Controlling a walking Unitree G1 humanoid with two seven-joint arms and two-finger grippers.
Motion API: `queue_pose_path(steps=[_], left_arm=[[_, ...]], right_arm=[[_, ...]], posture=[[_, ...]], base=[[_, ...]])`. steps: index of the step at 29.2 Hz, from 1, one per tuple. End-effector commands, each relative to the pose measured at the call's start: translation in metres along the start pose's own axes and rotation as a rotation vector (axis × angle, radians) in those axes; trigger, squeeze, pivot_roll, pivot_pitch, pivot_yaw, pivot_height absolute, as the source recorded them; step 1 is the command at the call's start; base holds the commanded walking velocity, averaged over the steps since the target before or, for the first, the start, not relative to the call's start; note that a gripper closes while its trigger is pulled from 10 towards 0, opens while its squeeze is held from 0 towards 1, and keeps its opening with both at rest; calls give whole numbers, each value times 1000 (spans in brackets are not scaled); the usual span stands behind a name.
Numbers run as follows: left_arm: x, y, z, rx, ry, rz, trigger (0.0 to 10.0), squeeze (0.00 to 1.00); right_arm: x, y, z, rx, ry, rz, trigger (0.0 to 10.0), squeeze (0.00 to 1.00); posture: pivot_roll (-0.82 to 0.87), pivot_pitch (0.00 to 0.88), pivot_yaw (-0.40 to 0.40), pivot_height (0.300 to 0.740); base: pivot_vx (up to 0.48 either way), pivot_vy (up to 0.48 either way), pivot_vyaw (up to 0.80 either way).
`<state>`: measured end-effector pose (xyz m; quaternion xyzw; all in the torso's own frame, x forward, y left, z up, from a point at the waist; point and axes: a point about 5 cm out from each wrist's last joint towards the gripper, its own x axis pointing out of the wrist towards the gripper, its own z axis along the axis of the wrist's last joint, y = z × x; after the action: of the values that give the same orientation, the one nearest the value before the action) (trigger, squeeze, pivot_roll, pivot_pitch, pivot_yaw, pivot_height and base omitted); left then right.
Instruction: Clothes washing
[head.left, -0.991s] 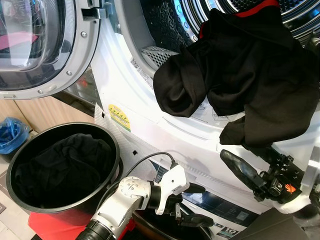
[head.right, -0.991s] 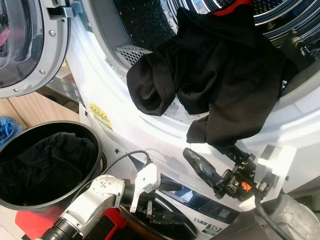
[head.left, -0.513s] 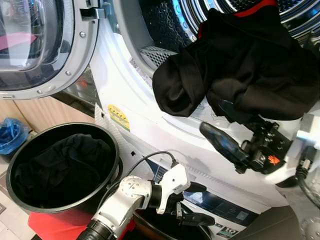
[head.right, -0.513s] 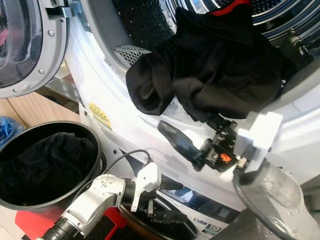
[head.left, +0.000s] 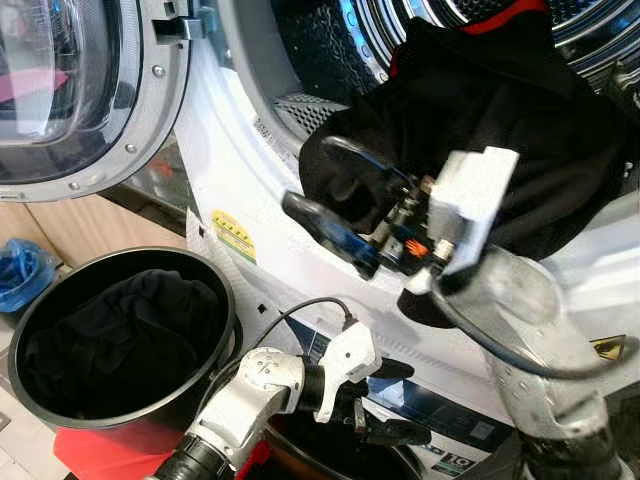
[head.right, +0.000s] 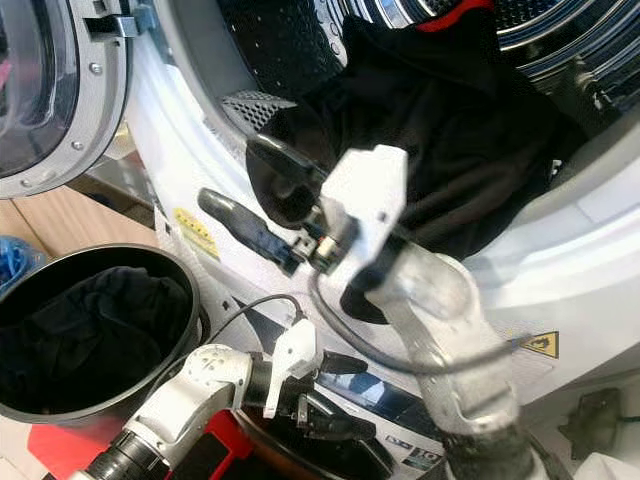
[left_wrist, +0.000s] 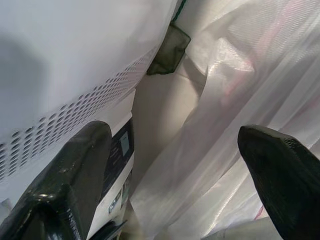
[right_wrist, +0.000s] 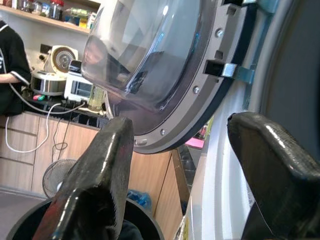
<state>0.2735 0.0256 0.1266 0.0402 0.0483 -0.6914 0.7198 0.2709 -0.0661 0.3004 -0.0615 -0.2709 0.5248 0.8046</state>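
Observation:
A black garment (head.left: 520, 120) with red trim (head.left: 500, 15) hangs out of the washer drum (head.left: 330, 50) over its white rim. My right gripper (head.left: 307, 172) is raised in front of the garment's left hanging fold, fingers open and pointing left, with nothing between them. In the right wrist view its fingers (right_wrist: 95, 175) stand wide apart, facing the open door glass (right_wrist: 150, 65). My left gripper (head.left: 415, 403) sits low against the washer's front panel, open and empty. More black clothes (head.left: 120, 335) lie in a black bucket (head.left: 232, 315) at the lower left.
The round washer door (head.left: 70, 90) stands swung open at the upper left. A blue bag (head.left: 18, 272) lies on the floor beside the bucket, and something red (head.left: 100, 455) sits under it. A person (right_wrist: 10, 60) stands at a counter in the right wrist view.
My right arm has risen from below the hanging garment and swung left, so its open gripper is now in front of the garment's left fold. The left arm has stayed put.

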Motion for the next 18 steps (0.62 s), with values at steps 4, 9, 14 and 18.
queue_pose_path(steps=[4, 9, 14, 18], left_arm=[[-1, 0, 2, 0, -10, 1, 10000, 0], [1, -2, 1, -4, -10, -9, 10000, 0], [1, -3, 1, -4, -8, -15, 10000, 0], [1, -3, 0, -6, -3, -16, 10000, 0]], right_arm=[[-14, 4, 24, 28, -137, 68, 10000, 0], [-44, 9, 41, 61, -213, 73, 10000, 0], [-72, 10, 29, 17, -43, 10, 10000, 0], [-100, 6, 19, 9, 100, -108, 10000, 0]], posture=[[-25, 159, -90, 740], [-39, 159, -86, 740], [-45, 162, -86, 740], [-47, 165, -86, 740]], base=[[0, 0, 0], [0, 0, 0], [0, 0, 0], [0, 0, 0]])
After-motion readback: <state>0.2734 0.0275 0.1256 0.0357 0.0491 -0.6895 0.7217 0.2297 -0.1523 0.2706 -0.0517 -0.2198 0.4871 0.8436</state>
